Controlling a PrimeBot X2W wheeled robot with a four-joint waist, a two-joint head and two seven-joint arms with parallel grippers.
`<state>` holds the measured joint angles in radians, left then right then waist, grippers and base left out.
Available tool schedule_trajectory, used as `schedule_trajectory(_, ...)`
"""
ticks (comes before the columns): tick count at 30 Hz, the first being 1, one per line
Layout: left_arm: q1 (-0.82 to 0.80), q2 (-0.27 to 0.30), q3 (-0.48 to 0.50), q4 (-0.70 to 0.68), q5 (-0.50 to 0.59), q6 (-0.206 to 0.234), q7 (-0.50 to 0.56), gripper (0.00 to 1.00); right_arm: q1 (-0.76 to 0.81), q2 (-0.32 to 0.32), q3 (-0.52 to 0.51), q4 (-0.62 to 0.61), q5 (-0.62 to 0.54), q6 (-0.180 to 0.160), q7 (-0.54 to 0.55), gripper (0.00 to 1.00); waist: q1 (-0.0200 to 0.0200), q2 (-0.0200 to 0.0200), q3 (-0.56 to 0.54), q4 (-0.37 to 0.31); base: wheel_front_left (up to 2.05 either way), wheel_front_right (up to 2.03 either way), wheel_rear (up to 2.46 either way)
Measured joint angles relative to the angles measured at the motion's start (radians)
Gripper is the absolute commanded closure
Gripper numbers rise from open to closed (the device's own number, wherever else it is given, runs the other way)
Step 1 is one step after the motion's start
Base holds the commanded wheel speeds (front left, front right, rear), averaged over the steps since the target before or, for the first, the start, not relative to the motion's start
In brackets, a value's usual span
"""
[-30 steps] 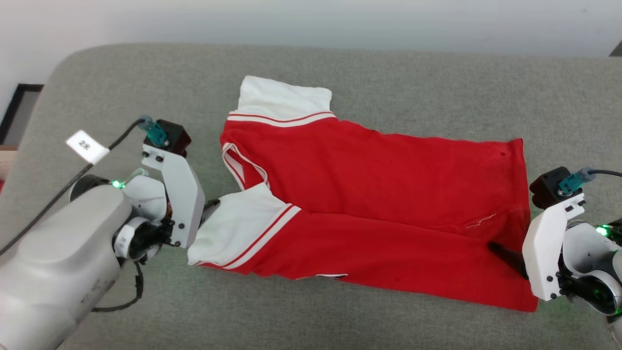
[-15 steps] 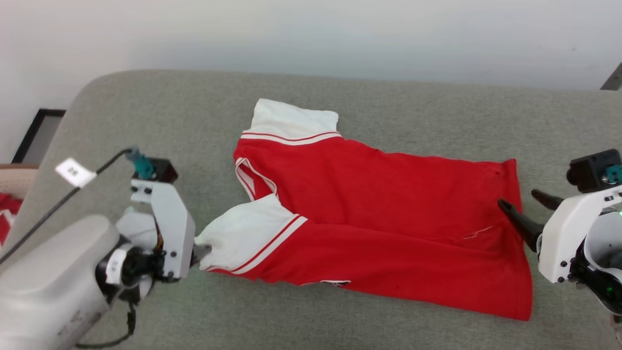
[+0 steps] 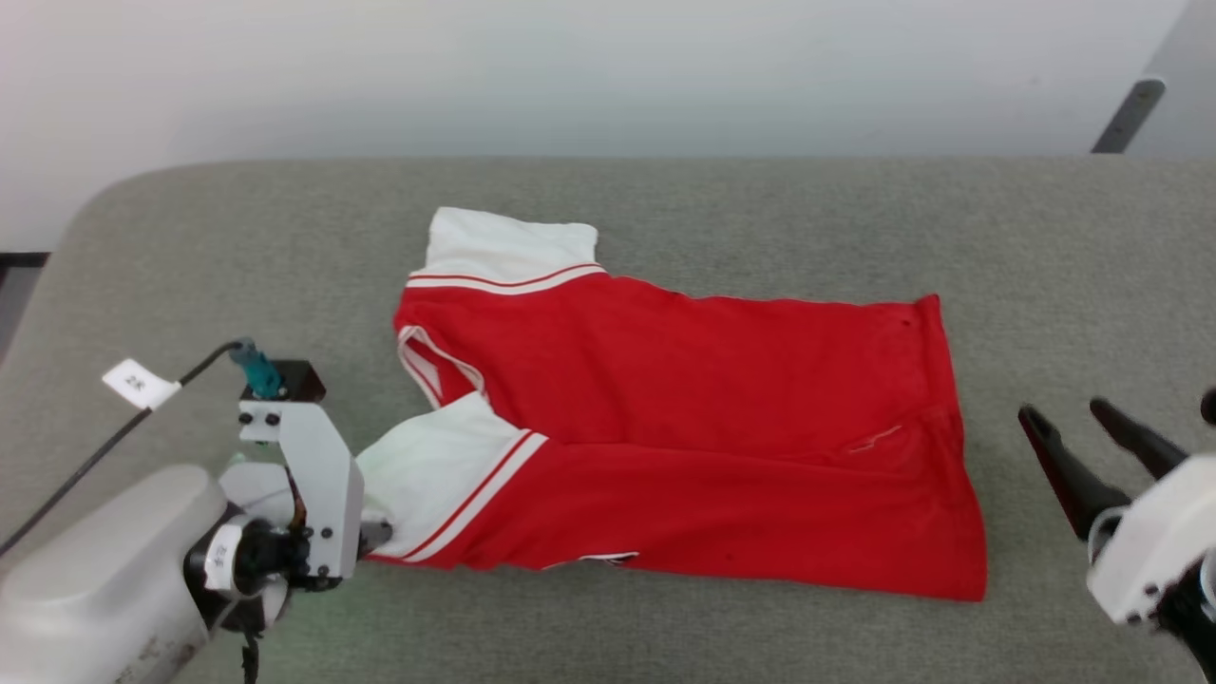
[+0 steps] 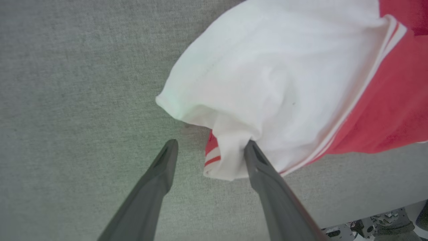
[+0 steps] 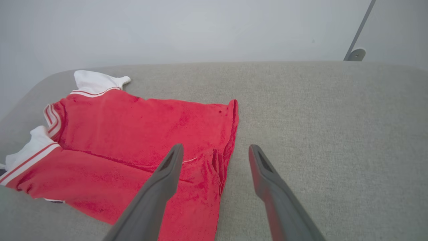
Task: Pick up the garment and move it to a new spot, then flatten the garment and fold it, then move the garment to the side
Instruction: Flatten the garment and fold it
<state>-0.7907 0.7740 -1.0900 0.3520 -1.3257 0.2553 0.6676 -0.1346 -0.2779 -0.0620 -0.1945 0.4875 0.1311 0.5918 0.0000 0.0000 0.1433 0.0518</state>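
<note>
The red garment [image 3: 684, 427] lies half-folded lengthwise on the grey cushion [image 3: 760, 218]. The left gripper [image 4: 211, 144] is spread at the near-left white sleeve [image 4: 267, 83]. The right gripper [image 3: 1062, 410] is released, clear of the hem [image 3: 950, 427]. The next fold likely needs matched edges.

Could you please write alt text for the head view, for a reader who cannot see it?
A red garment with white sleeves lies partly folded on a grey fabric surface. The left gripper sits at its near sleeve; the right gripper, open, hovers beyond the hem.
</note>
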Motion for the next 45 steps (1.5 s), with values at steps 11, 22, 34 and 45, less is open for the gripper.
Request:
schedule_trajectory(11, 0.028, -0.067, 0.014, 0.172, -0.058, -0.040, 0.011, 0.00, 0.151, 0.077, -0.063, -0.122, 0.011, 0.000, 0.086, 0.00, 0.0000, 0.0000, 0.035, -0.041, 0.00, 0.00, 0.00)
schedule_trajectory(22, 0.016, -0.112, 0.034, 0.244, -0.092, -0.089, 0.017, 1.00, 0.164, 0.049, -0.038, -0.124, -0.005, 0.000, 0.205, 0.00, 0.0000, 0.0000, 0.054, -0.031, 0.00, 0.00, 0.00)
schedule_trajectory(34, -0.018, -0.154, 0.037, 0.282, -0.089, -0.114, 0.013, 1.00, -0.012, 0.005, 0.073, 0.149, -0.064, 0.000, 0.320, 0.00, 0.0000, 0.0000, 0.079, 0.002, 0.00, 0.00, 0.00)
schedule_trajectory(45, -0.029, -0.187, 0.046, 0.314, -0.090, -0.136, -0.008, 1.00, -0.118, -0.026, 0.163, 0.334, -0.048, -0.001, 0.359, 1.00, 0.0000, 0.0000, 0.090, 0.038, 0.00, 0.00, 0.00)
